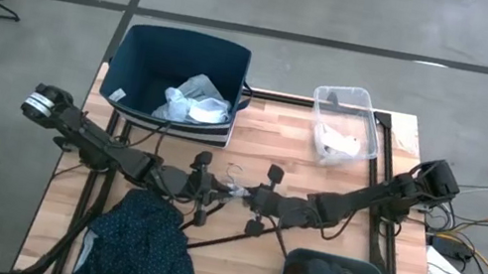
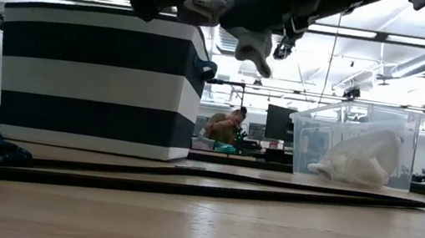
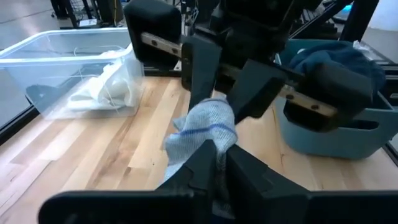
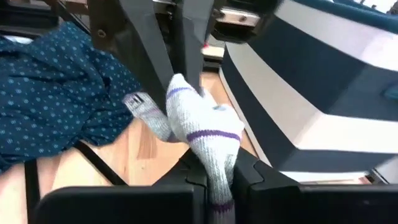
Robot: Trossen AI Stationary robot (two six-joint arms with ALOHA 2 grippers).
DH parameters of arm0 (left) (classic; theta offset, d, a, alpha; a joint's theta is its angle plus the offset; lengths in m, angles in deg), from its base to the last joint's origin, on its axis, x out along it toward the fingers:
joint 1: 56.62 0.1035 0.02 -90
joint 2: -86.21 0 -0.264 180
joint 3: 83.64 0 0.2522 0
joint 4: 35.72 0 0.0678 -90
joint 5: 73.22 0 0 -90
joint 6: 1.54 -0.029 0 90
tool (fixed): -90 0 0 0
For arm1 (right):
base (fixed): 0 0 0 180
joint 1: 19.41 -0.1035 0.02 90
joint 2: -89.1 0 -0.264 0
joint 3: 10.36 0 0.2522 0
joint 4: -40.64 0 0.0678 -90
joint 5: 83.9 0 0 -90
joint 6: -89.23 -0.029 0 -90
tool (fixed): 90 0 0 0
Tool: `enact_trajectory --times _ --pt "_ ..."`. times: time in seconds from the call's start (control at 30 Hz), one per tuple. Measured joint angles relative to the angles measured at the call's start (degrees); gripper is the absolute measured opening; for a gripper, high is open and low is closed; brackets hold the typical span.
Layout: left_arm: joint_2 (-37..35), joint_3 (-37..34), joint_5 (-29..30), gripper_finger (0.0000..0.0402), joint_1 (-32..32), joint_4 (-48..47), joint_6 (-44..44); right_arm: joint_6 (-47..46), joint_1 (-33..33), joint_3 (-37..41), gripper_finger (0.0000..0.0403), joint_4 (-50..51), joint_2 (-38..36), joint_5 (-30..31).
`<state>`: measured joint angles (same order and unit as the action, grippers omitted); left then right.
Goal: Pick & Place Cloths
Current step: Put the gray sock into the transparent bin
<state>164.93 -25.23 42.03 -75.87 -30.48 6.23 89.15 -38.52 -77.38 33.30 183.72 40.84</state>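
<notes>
High view showed both arms meeting above the table's middle, a grey sock (image 1: 235, 190) stretched between them. The left gripper (image 1: 218, 189) pinched one end of it and the right gripper (image 1: 250, 197) was clamped on the other. A dark teal dotted garment (image 1: 140, 243) lay at the near left, with the striped bin (image 1: 181, 55) far left, holding a pale blue shirt (image 1: 196, 99).

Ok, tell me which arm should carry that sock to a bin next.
Probably right. Both the left gripper and right gripper are shut on the grey sock above mid-table, but the clear bin holding white socks sits on the right arm's side.
</notes>
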Motion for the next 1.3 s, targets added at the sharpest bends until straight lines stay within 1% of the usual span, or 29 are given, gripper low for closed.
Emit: enact_trajectory --times 0.07,0.13,0.23,0.3,0.37,0.5,0.67,0.8,0.87,0.93,1.03,1.17,1.23,1.3 --pt "0.0 0.0 0.1 0.004 0.0 -0.9 0.1 -1.4 0.0 0.0 0.0013 2.7 -0.9 2.0" --pt "0.0 0.0 0.1 0.0043 0.0 -1.3 0.1 -2.9 0.0 0.0 0.0012 7.0 -2.3 6.7" --pt "0.0 -0.1 -0.3 0.0044 -0.1 -2.8 0.2 -7.0 0.0 0.0 0.0012 15.5 -5.3 15.8" --pt "0.0 -0.1 -0.2 0.0042 -0.1 -3.5 0.2 -10.3 0.1 0.0 0.0011 21.7 -7.8 18.3" --pt "0.0 -0.1 -0.2 0.0042 -0.1 -3.4 0.7 -13.1 0.3 0.0 0.0011 25.9 -10.1 20.7" --pt "0.0 -0.1 -0.1 0.0044 -0.1 -3.4 1.4 -13.6 0.7 0.0 0.0012 31.0 -15.3 30.3" --pt "0.0 -0.1 -0.1 0.0041 -0.1 -3.5 1.9 -13.1 4.3 0.0 0.0014 34.7 -21.0 36.8" --pt "0.0 -0.1 -0.1 0.004 -0.1 -3.9 2.2 -13.5 9.5 0.0 0.0016 42.1 -23.8 42.3" --pt "0.0 -0.1 -0.1 0.0039 -0.1 -4.4 2.4 -15.3 13.2 0.0 0.0014 45.7 -25.3 42.0" --pt "0.0 -0.1 -0.1 0.0039 -0.1 -5.0 2.5 -16.8 18.2 0.0 0.0011 48.2 -26.5 39.1" --pt "0.0 -0.1 -0.1 0.0039 -0.1 -5.1 2.8 -17.7 26.5 0.0 0.0014 51.0 -27.6 30.6" --pt "0.0 -0.1 -0.1 0.0039 -0.1 -5.4 3.4 -19.4 37.6 0.0 0.0036 52.4 -28.1 15.4" --pt "0.0 -0.1 -0.1 0.0039 -0.1 -5.5 3.4 -19.5 42.0 0.2 0.0053 53.5 -28.0 10.8" --pt "0.0 -0.2 -0.1 0.0039 -0.1 -5.4 3.4 -20.5 44.5 0.1 0.0077 55.8 -27.8 9.0"
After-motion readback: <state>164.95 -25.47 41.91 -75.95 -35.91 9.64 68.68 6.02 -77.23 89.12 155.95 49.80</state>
